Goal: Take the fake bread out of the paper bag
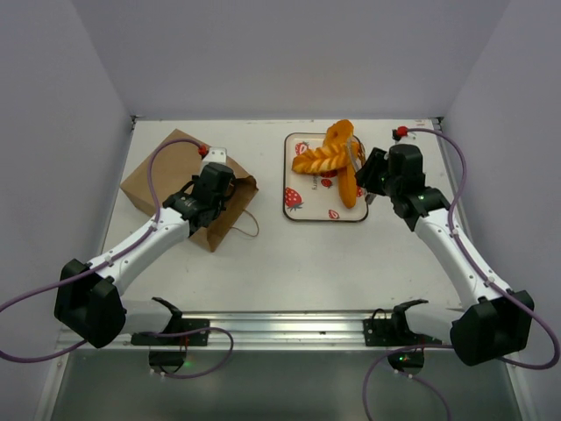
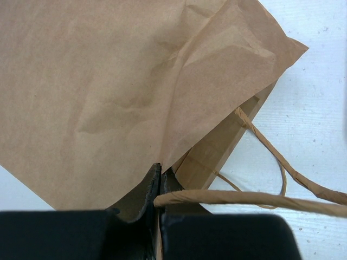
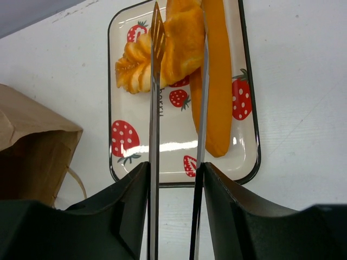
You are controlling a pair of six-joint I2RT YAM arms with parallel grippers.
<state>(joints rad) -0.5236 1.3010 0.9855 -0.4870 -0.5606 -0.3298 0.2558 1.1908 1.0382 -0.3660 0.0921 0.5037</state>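
The brown paper bag [image 1: 162, 180] lies flat at the left of the table, its mouth toward the middle. My left gripper [image 2: 160, 176] is shut on the bag's edge [image 2: 108, 92] beside a twisted loop handle [image 2: 244, 197]. My right gripper [image 3: 174, 168] holds metal tongs [image 3: 154, 108], whose tips hold a golden piece of fake bread [image 3: 181, 43] above the strawberry-print tray [image 3: 179, 135]. On the tray lie a braided loaf [image 3: 133, 67] and a long smooth loaf [image 3: 219, 92]. The bag's inside is hidden.
The tray [image 1: 302, 206] sits at the back centre-right, near the right arm. The bag's handles [image 1: 250, 224] trail onto the white table between bag and tray. Grey walls close in the table on three sides.
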